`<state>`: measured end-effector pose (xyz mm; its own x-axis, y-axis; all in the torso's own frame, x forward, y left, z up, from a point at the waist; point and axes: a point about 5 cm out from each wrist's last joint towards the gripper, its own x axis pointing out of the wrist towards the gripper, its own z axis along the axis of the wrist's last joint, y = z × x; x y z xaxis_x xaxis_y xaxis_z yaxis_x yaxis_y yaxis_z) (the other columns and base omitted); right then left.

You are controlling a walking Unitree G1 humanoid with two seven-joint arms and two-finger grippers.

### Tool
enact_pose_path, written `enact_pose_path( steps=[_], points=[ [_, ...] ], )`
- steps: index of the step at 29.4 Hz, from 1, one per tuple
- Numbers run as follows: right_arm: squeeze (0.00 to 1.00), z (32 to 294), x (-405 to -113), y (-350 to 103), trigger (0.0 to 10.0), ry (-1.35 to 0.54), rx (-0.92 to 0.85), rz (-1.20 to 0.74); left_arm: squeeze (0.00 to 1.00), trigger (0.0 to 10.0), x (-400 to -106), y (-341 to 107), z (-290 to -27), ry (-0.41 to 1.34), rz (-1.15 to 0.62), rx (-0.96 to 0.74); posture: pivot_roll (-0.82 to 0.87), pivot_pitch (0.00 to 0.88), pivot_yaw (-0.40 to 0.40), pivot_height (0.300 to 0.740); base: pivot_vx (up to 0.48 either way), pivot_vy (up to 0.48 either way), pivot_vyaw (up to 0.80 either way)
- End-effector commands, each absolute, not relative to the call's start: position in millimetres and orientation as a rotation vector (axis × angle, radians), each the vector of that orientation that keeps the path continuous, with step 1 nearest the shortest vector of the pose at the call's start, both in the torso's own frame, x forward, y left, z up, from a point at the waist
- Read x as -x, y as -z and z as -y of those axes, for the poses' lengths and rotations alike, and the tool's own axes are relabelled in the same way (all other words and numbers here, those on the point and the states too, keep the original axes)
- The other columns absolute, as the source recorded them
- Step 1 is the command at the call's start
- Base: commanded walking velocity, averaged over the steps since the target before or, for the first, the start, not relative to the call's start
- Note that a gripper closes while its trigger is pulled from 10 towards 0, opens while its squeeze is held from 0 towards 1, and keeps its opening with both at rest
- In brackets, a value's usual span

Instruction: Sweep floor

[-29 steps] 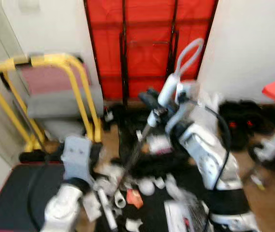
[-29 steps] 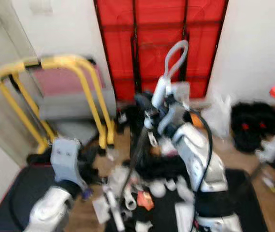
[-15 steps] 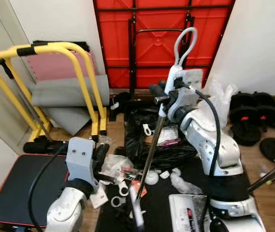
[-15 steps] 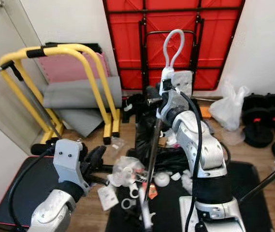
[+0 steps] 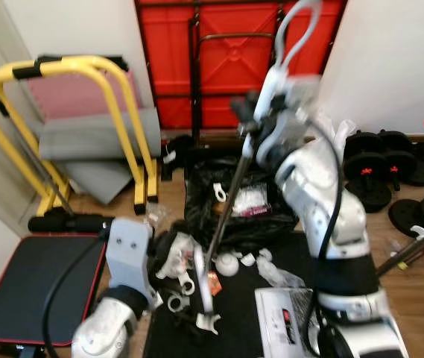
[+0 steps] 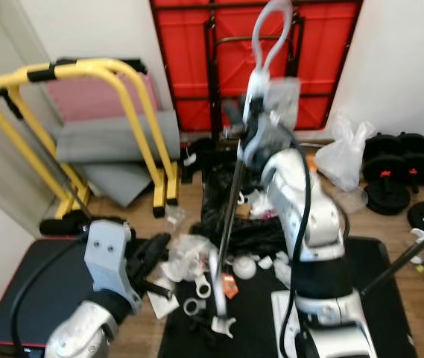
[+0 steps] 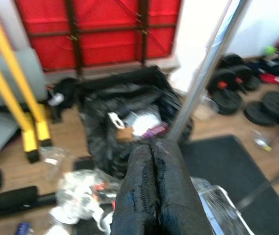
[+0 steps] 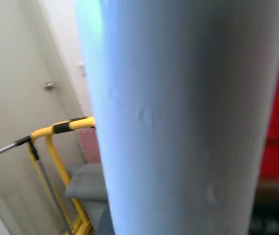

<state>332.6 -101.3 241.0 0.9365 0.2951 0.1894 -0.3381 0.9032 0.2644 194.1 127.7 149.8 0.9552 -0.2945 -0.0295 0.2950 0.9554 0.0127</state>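
1. Fingers (image 7: 156, 186) of the left gripper (image 7: 154, 161) press together with no gap and nothing between them, seen from the left wrist camera against a cluttered floor.
2. In the right eye view, the left gripper (image 6: 148, 253) sits at lower left, at the end of a silver arm, just beside a heap of crumpled clear plastic (image 6: 189, 253).
3. At upper centre, the right gripper (image 6: 241, 123) clamps around the top of the broom handle (image 6: 230, 198), a thin metal pole slanting down toward lower centre.
4. A pale looped grip (image 6: 270, 33) rises above the right gripper, in front of a red folded table (image 6: 189, 67) leaning on the wall.
5. The broom's white lower end (image 6: 215, 294) rests on a black mat (image 6: 368, 291) at lower centre, among white plastic rings and scraps (image 6: 193, 304).
6. An open black rubbish bag (image 5: 252, 224) lies on the wooden floor (image 5: 420, 291) in the middle of the frame, just behind the mat.
7. A yellow tubular frame (image 5: 126, 112) stands at upper left, with grey and pink mats behind it.
8. Black dumbbell weights (image 5: 379, 179) lie at right, near a white plastic bag (image 6: 346, 156).
9. The right wrist camera shows a pale blurred tube (image 8: 178, 117) very close up.
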Motion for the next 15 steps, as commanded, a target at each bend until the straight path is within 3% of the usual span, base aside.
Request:
enact_pose_path(
  steps=[1, 15],
  points=[
    [0.00, 101, -328, -252, 10.0, -0.321, -0.378, 0.207, 0.00, 10.0, -184, -149, -119, 0.421, -0.056, -0.005, -0.07, 0.180, -0.016, 0.740, 0.000, 0.000, 0.00],
    [0.00, 105, -325, -249, 10.0, -0.267, -0.413, 0.198, 0.00, 10.0, -169, -152, -108, 0.555, -0.084, 0.017, -0.07, 0.237, 0.001, 0.740, 0.000, 0.000, 0.00]
  ],
)
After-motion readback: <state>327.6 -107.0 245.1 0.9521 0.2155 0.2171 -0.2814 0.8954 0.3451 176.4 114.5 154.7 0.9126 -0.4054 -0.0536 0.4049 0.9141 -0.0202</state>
